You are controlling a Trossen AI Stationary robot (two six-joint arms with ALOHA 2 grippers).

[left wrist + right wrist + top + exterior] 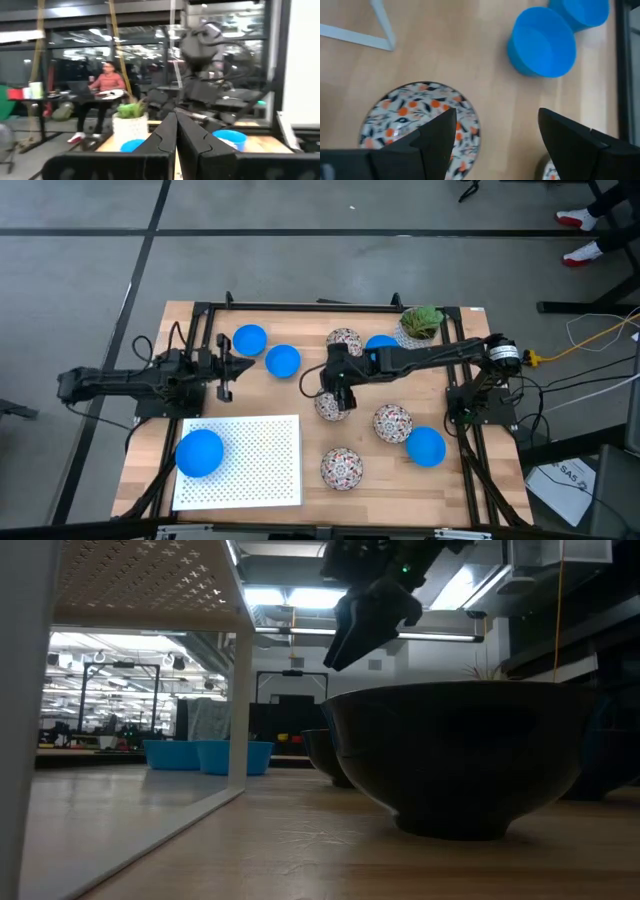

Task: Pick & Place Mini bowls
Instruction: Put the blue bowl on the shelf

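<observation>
Now right gripper [334,402] gapes above floral bowl [418,120].

Nine mini bowls show on the bench [470,490]. Five are blue bowls [249,338] [283,361] [381,343] [426,447] [200,453]; one of them is partly covered by an arm. Four are patterned bowls [344,339] [326,410] [393,422] [341,469], white with red-and-dark flowers. There is one potted plant [421,323] and one perforated white board [255,465]. Two dark arms each carry one tool: the left tool [225,370] and the right tool [335,395]. One seated person [107,80] shows in the room beyond.
</observation>
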